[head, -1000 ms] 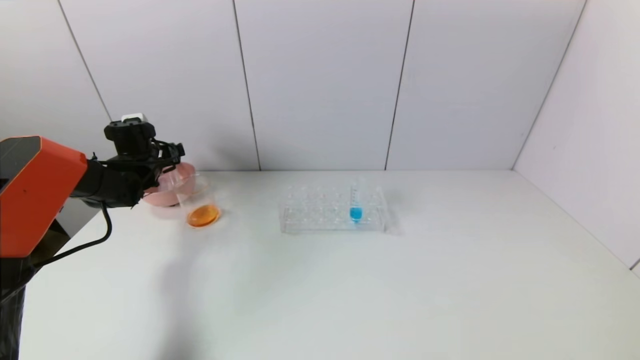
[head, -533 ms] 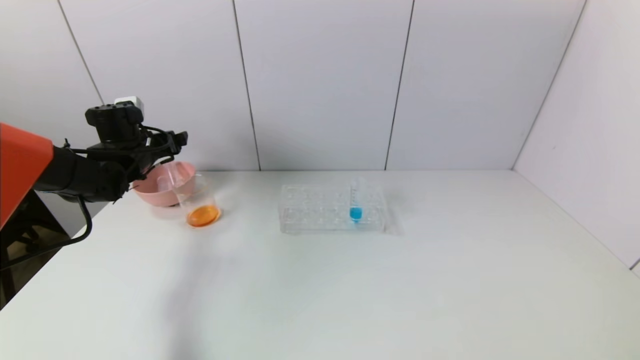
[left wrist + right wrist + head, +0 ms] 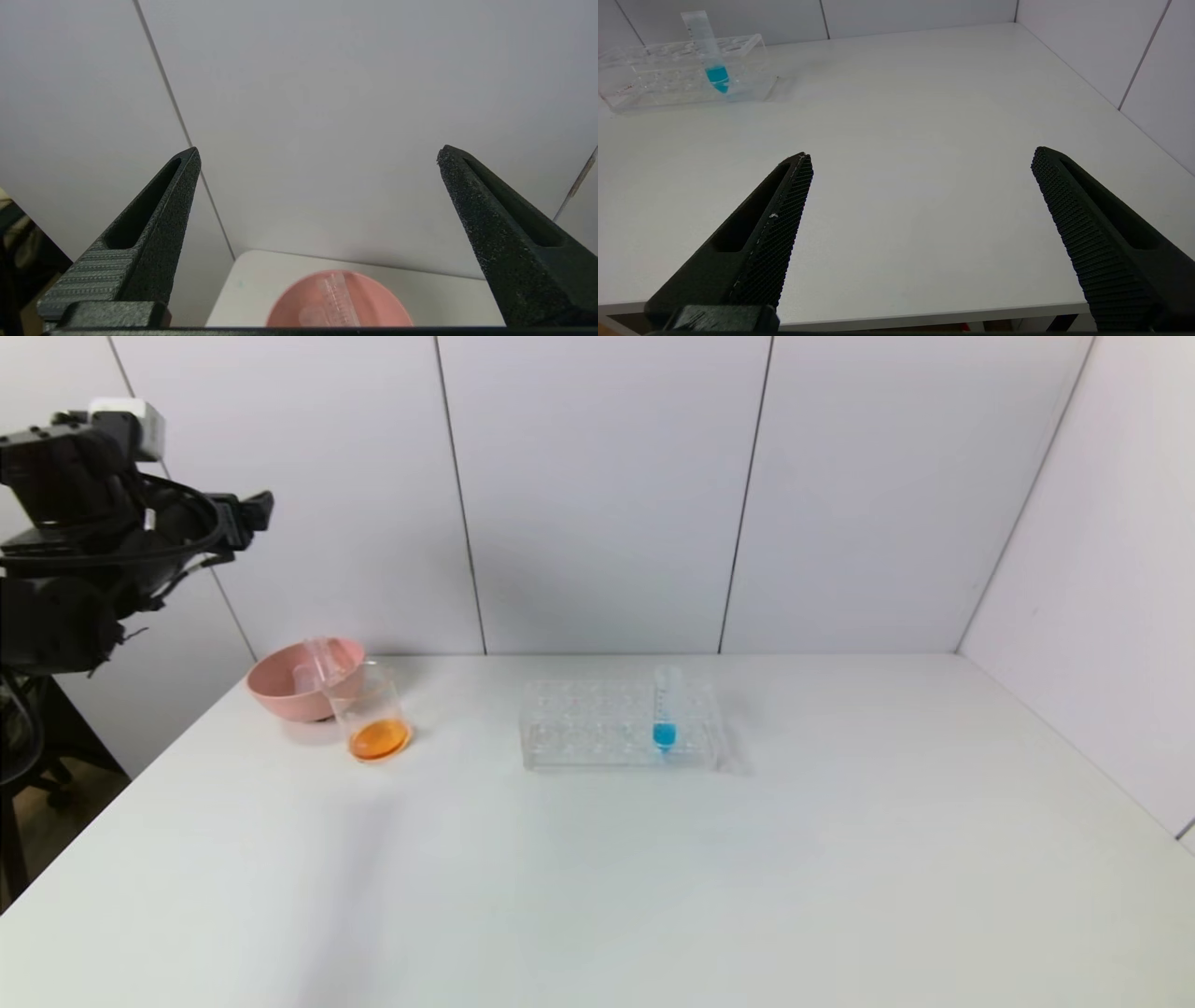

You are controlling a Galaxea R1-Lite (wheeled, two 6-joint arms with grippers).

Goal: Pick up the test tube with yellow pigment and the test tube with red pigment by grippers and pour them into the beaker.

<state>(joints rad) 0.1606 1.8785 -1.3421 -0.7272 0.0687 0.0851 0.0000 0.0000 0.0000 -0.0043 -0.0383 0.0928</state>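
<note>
the left gripper [image 3: 245, 513] sits in the upper left of the head view, high above the table's left edge and in front of the wall panels, well apart from everything on the table [image 3: 653, 859]. in the left wrist view its two black fingers [image 3: 154, 224] are spread wide with nothing between them [image 3: 317, 158]. past them that view shows the wall and, low in the frame, the pink bowl [image 3: 289, 312] with a clear empty tube [image 3: 338, 298] lying inside.

in the head view the pink bowl [image 3: 280, 695] stands at the left middle of the frame near the back wall, with a clear tube [image 3: 322, 663] leaning in it. the beaker [image 3: 372, 709] stands just beside the bowl, on its right and slightly nearer the camera, upright, with orange liquid [image 3: 379, 738] covering its bottom. whether bowl and beaker touch, i cannot tell.

the clear tube rack [image 3: 621, 723] lies in the centre of the head view, well apart from the beaker, holding one upright tube with blue liquid [image 3: 664, 735] toward its right end.

the right gripper [image 3: 920, 158] does not show in the head view. its own wrist view has the fingers [image 3: 770, 233] wide apart and empty, above the bare table near its front edge, with the rack [image 3: 668, 70] and blue tube [image 3: 712, 60] in the upper left of that frame.
</note>
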